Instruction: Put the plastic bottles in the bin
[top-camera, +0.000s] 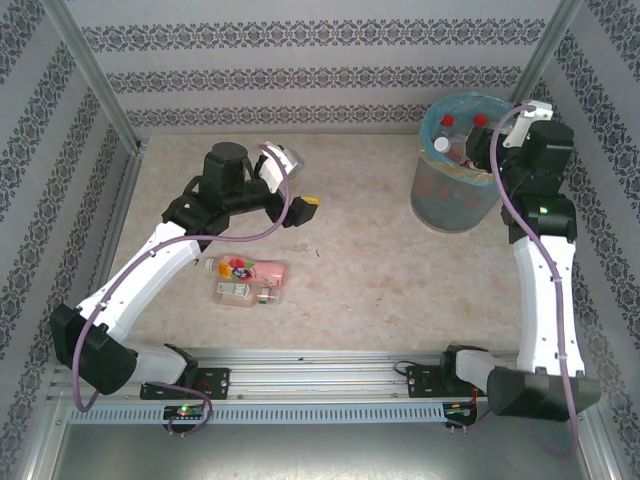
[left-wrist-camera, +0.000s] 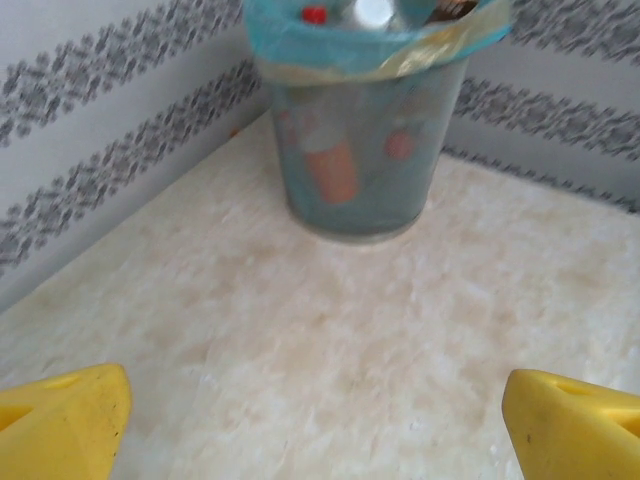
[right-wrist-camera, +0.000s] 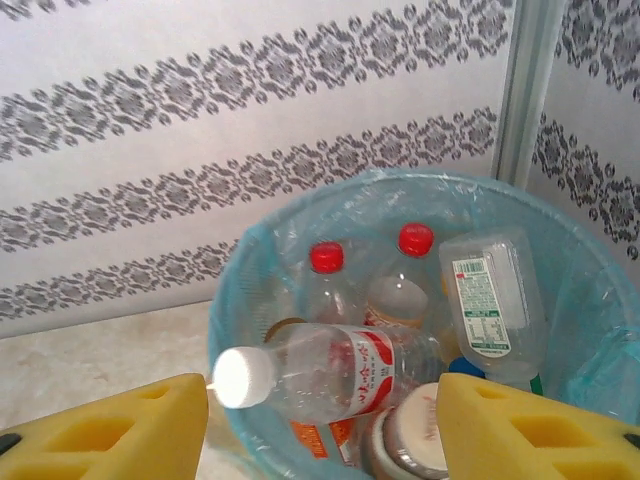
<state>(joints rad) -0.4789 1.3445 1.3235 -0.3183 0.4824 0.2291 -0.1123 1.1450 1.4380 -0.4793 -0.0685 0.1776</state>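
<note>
Over the bin (right-wrist-camera: 590, 290): right tool (right-wrist-camera: 320, 410), fingers part open, gripping nothing; white-capped bottle (right-wrist-camera: 330, 372) lies loose atop the heap inside.
Middle of counter (top-camera: 380, 290): left tool (left-wrist-camera: 320, 410), spread and likewise empty, facing the bin.
Near side of counter: two plastic bottles (top-camera: 252, 272), side by side, apparently touching, well apart from the bin.
Risk, heap: looks high, so later drops may roll out over the rim.
Risk, pick: closing on one bottle may shove its neighbour away.

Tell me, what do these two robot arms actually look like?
Both arms have white shells with black joints and bases. A purple cable loops along each: the left arm, the right arm. The left end effector and right end effector have chunky yellow fingers.
</note>
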